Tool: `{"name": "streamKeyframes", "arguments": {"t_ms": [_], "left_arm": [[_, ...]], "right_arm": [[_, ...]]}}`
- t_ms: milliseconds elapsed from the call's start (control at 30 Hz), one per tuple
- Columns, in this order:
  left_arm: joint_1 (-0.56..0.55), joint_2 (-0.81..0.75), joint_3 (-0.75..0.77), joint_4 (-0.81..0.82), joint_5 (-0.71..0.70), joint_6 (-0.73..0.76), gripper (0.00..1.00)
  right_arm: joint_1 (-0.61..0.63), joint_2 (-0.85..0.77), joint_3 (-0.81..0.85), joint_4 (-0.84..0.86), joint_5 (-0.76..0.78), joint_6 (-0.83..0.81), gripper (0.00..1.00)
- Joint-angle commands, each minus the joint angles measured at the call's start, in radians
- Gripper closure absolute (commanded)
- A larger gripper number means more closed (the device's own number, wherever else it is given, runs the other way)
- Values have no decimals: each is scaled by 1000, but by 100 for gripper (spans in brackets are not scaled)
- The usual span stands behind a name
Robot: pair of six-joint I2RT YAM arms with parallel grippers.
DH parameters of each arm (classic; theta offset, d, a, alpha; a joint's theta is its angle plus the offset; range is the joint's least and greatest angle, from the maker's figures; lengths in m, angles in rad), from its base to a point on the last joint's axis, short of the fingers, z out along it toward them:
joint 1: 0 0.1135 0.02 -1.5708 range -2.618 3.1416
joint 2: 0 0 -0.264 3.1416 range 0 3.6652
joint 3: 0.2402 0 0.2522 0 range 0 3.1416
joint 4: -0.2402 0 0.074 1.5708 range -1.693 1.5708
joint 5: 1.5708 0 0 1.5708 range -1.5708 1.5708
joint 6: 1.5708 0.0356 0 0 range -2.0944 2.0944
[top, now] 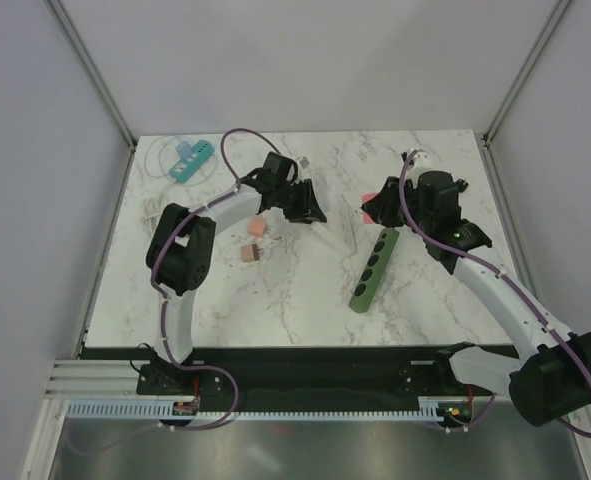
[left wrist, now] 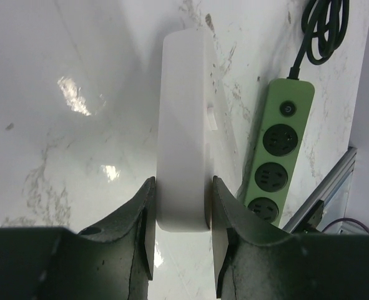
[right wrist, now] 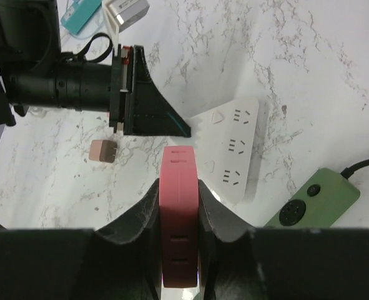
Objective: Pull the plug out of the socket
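White plastic is filling the left wrist view: the white socket strip (left wrist: 181,125) is held tilted above the marble table (top: 305,310), and the left gripper (left wrist: 182,194) is clamping one end of it, its two dark fingers (left wrist: 143,219) pressing flat against the long sides. That hold looks meant to keep the strip still so it is not dragged along when the other arm pulls.

The right gripper (right wrist: 180,194) is squeezing the pink plug (right wrist: 180,212) between narrow fingers, gripping it across its slim faces so it can be drawn straight away from the strip. From the right wrist camera the plug is sitting just beside the strip's near edge, and all three outlets on the strip's face are showing bare. I am judging from this that the plug is already out of the socket, though its pins are hidden under the fingers and I cannot tell how far it is lifted.

Off to the right, the green power strip (left wrist: 281,150) is lying unused with its black cord (left wrist: 321,31) coiled beyond it. A brown cube (right wrist: 103,151) is resting near the left arm, and a teal strip (top: 190,160) is sitting well apart at the far left corner.
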Motion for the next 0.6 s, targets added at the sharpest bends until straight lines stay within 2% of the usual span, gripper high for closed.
{"name": "streamKeyframes", "arguments": {"t_ms": [0,133,333,400,433,567], "left_arm": [[-30,100,80,-70,-2,49,95],[-47,175,165,-75,15,28,98],[-64,266,298,-93,44,2,96],[-70,295,327,-100,46,-5,82],[-71,296,330,-100,41,-11,69],[-71,257,294,-92,15,14,40]], "right_arm": [[-1,-40,-29,-29,18,-10,100],[-1,-55,-44,-44,8,-4,100],[-1,-75,-89,-47,8,8,100],[-1,-72,-98,-47,6,10,100],[-1,-69,-100,-46,8,13,100],[-1,-52,-112,-38,-2,16,100]]}}
